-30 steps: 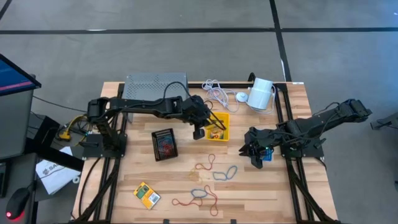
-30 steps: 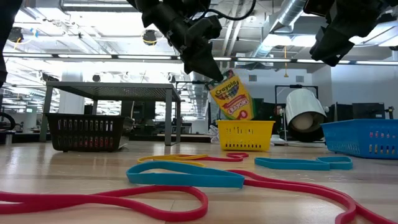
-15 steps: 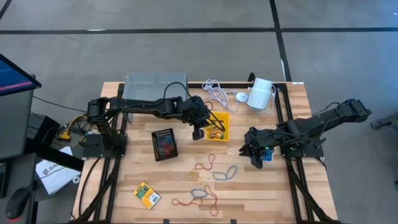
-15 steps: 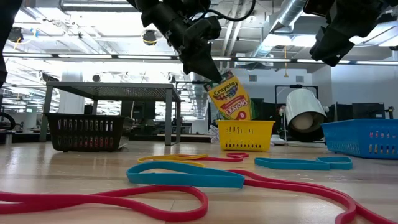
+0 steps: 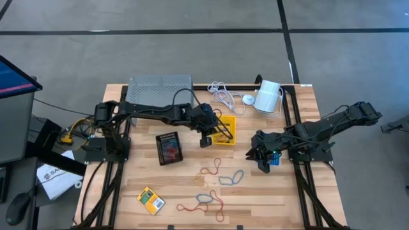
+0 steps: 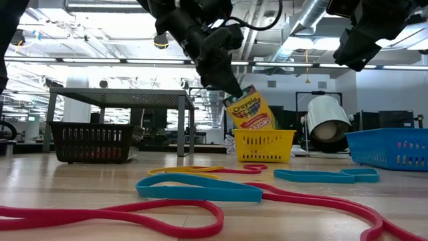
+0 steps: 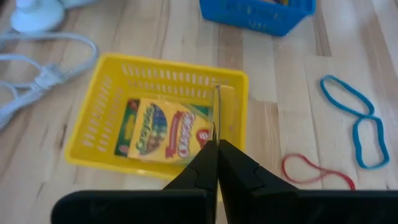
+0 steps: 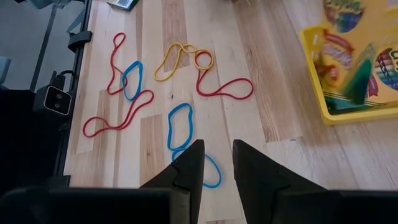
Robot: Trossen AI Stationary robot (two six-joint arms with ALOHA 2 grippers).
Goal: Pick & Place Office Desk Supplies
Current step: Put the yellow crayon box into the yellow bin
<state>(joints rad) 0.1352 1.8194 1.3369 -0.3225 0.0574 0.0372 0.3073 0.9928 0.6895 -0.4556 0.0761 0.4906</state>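
two fingers of the left gripper [image 7: 216,163] are pinched on the flap of a crayon box [image 7: 165,130], which hangs tilted in the yellow bin [image 7: 106,87]. right gripper [image 8: 216,163] hovers part open, empty, near the blue bin.

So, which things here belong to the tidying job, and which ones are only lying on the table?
Job:
- crayon box, held by the left gripper over the yellow bin
- second crayon box
- rubber bands
- black bin
- blue bin

Lying about:
- white cable
- white cylinder
- grey metal stand
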